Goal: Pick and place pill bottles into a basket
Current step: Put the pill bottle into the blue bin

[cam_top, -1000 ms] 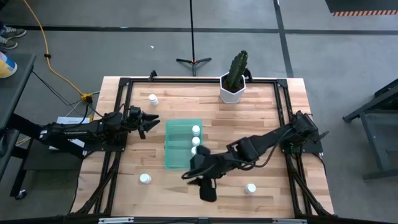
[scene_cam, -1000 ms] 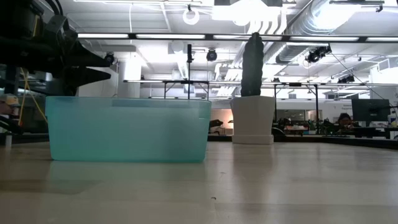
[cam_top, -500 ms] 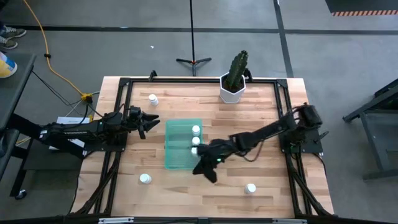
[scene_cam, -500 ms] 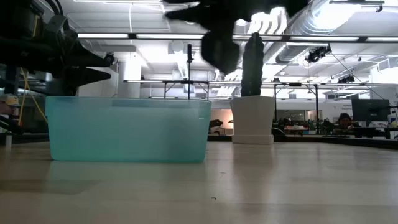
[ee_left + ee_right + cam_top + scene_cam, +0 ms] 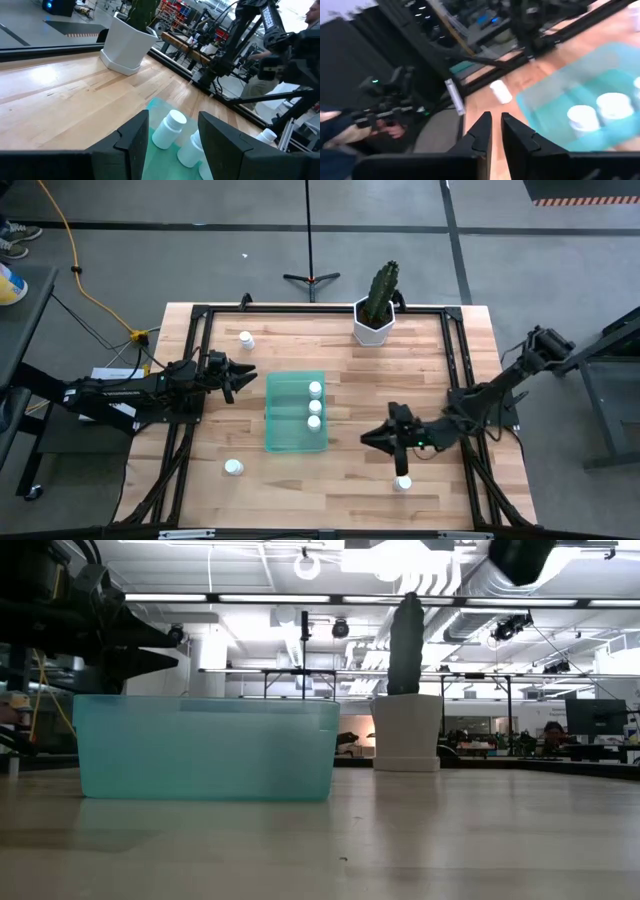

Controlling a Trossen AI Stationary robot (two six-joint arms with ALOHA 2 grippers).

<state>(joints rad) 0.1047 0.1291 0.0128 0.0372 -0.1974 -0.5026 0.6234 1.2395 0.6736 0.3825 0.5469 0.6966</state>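
with three pill bottles (image 5: 315,406) in the basket (image 5: 285,430), my right gripper (image 5: 372,438), fingers nearly closed and empty, must open over the near-edge bottle (image 5: 403,482); my left gripper (image 5: 246,376) waits half-open.

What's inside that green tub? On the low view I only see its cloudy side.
Observer: Three pill bottles, in a row along the side of the basket nearer the right arm.
Operator: Are there any outside it?
Observer: Yes, three on the table; one loose bottle sits close beside the right arm, below the right gripper.
Operator: And the dark shape on my left?
Observer: That's the left gripper, open and empty, pointing at the basket from its left side.
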